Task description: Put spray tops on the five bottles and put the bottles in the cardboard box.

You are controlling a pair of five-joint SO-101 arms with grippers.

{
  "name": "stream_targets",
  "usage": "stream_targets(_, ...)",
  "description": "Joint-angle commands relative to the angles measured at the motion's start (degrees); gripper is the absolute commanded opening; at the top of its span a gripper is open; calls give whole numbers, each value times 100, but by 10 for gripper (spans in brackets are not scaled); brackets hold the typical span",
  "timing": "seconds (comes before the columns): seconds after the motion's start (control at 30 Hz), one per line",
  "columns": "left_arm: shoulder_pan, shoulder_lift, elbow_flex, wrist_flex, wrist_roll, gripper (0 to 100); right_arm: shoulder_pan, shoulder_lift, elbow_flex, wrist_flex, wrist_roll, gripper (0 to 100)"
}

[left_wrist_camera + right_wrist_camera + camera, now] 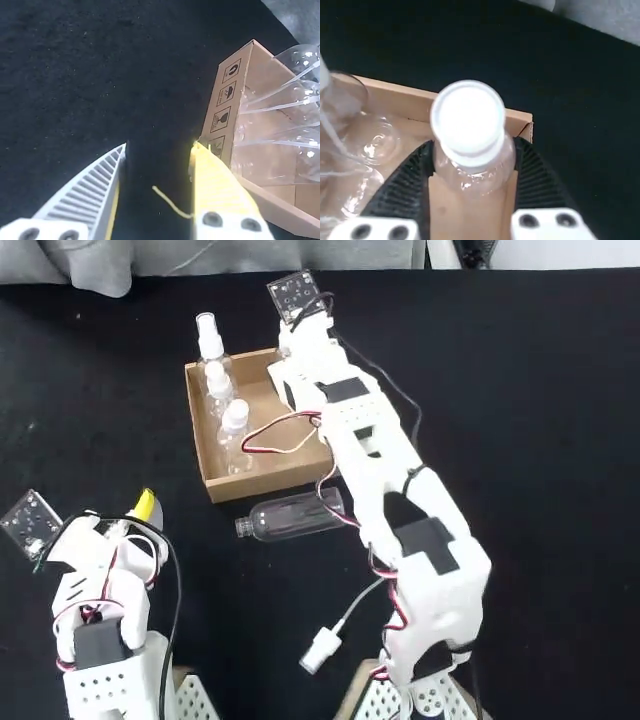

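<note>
My right claw pinches a capped bottle upright over the cardboard box, at its 1 o'clock corner in the high view. Along the box's 9 o'clock side stand three bottles. A bottle without top lies on the table just at 6 o'clock of the box, and a loose spray top lies farther toward 6 o'clock. My left claw is spread and empty, near the box.

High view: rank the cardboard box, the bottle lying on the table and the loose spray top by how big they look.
1. cardboard box, clearly largest, though the right arm covers one corner.
2. lying bottle.
3. loose spray top, smallest.
All rest on the table, so nearness barely skews this.
</note>
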State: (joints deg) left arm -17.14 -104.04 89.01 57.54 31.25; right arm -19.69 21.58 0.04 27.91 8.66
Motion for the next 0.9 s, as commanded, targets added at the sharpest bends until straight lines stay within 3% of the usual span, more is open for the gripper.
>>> stream_targets(0.0,13,-53,-75,0,-44,189,193,-40,-462,-193,-44,89)
stream_targets(0.57,13,-53,-75,-9,-44,190,193,40,-277,-185,-44,93)
stream_targets(0.87,13,-53,-66,-9,-44,188,176,40,-145,-167,-44,237)
